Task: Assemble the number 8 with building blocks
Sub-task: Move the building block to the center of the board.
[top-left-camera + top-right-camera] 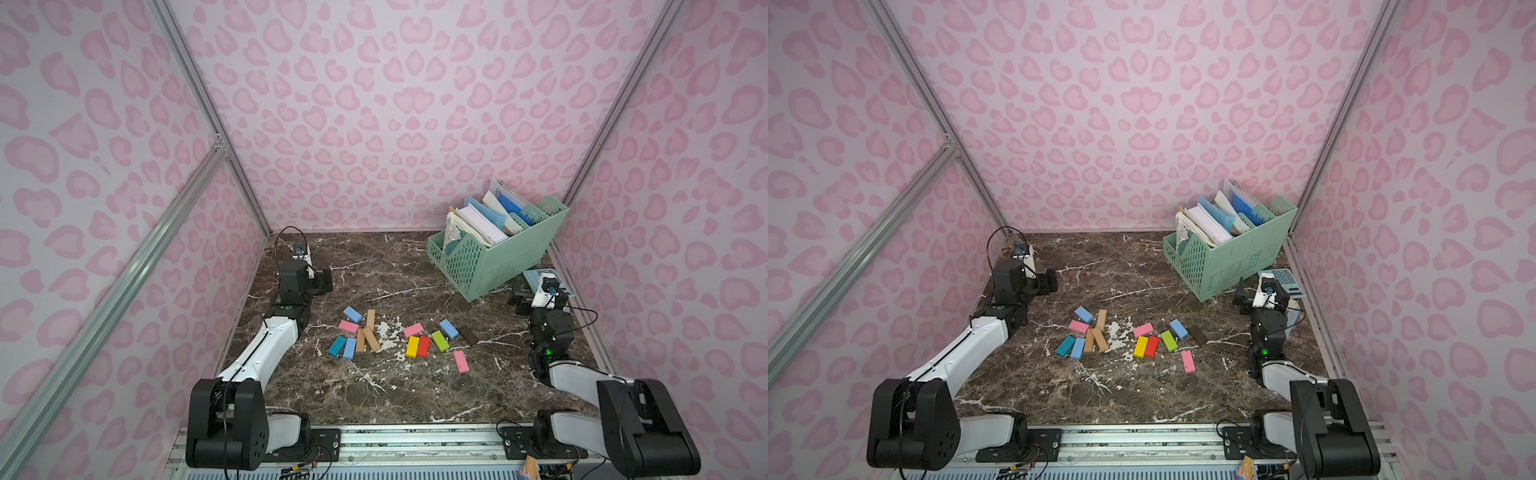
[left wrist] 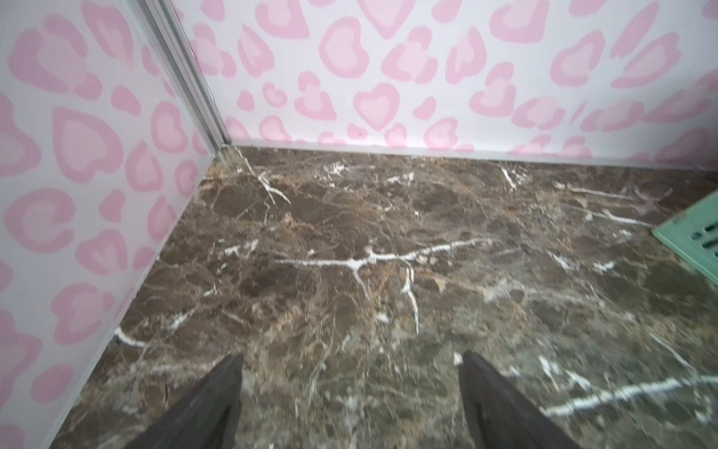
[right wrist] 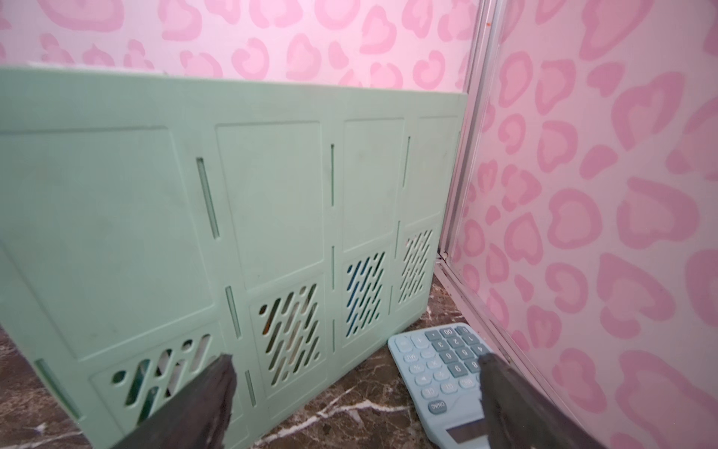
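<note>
Top views first, from the front: both arm bases sit on the metal rail point(image 1: 415, 440). Beyond it the marble tabletop point(image 1: 374, 395) carries the building blocks point(image 1: 1144, 329), all lying flat and loose, with no figure formed.

Closest to us, a lone pink block point(image 1: 461, 361) lies apart on the right. Just behind it a yellow block point(image 1: 412, 346) and a red block point(image 1: 423, 346) are pressed side by side. A green block point(image 1: 440, 340) lies just beside them, and a dark brown block point(image 1: 468, 336) marks that group's right edge.

Over on the left there's a second cluster. A teal block point(image 1: 337, 345) lies next to a light blue block point(image 1: 350, 348), with three tan blocks point(image 1: 371, 339) bunched against them.

And nobody's touching any of it! The left gripper point(image 1: 327, 281) hovers beyond the left cluster, well apart from it. The left wrist view has its fingers point(image 2: 217, 400) spread wide over bare marble, nothing between them.

The right gripper point(image 1: 1241, 296) is off by the right wall. In the right wrist view its fingers point(image 3: 209, 392) are parted and empty too. One shows in front of the mint-green file basket point(image 3: 272, 194), the other over the blue calculator point(image 3: 435, 365).

Furthest back, that basket stands at an angle, stuffed with papers, near the pink-patterned wall point(image 1: 395, 104).
</note>
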Robot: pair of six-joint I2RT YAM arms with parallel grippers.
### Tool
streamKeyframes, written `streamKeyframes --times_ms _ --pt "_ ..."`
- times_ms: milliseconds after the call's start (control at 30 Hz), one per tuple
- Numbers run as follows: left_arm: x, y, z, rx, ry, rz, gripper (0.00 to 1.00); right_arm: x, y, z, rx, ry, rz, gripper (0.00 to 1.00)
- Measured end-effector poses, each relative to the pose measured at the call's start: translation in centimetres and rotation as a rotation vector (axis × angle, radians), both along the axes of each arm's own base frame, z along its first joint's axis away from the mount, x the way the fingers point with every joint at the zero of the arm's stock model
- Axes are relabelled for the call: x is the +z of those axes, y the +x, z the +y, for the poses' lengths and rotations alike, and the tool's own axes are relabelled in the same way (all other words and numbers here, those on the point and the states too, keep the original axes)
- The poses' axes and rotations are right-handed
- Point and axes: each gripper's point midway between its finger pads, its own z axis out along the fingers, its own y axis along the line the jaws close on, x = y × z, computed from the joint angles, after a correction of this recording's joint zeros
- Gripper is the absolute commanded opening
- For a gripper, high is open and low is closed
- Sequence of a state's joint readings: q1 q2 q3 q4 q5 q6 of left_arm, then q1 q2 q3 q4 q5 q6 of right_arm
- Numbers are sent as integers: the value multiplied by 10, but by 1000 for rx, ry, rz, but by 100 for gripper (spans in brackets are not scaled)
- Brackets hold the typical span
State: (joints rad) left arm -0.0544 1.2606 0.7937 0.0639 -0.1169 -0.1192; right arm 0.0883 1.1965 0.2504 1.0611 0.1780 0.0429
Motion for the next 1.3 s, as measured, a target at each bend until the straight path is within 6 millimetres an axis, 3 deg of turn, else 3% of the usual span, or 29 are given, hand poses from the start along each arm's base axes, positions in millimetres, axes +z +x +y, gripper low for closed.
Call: streamKeyframes --times_ms 200,400,600,867,1000,1200,1300 --pt "13 -38 -20 -46 -93 44 92 37 -7 34 117 45 18 99" --pt "23 -77 -53 -138 -171 58 94 49 -26 81 277 112 109 99" --pt "23 -104 -85 -212 -240 100 94 15 -59 143 460 146 313 99" --pt "1 -120 -93 -187 -303 224 94 -41 -99 206 602 106 564 99" --pt "-8 -126 -92 -171 -314 259 95 -52 -98 238 639 72 624 99" --pt "4 -126 -91 -164 -310 254 98 -68 -92 303 708 -7 723 100" --pt "9 -125 -90 -169 -288 259 98 -79 -89 324 714 -47 770 100"
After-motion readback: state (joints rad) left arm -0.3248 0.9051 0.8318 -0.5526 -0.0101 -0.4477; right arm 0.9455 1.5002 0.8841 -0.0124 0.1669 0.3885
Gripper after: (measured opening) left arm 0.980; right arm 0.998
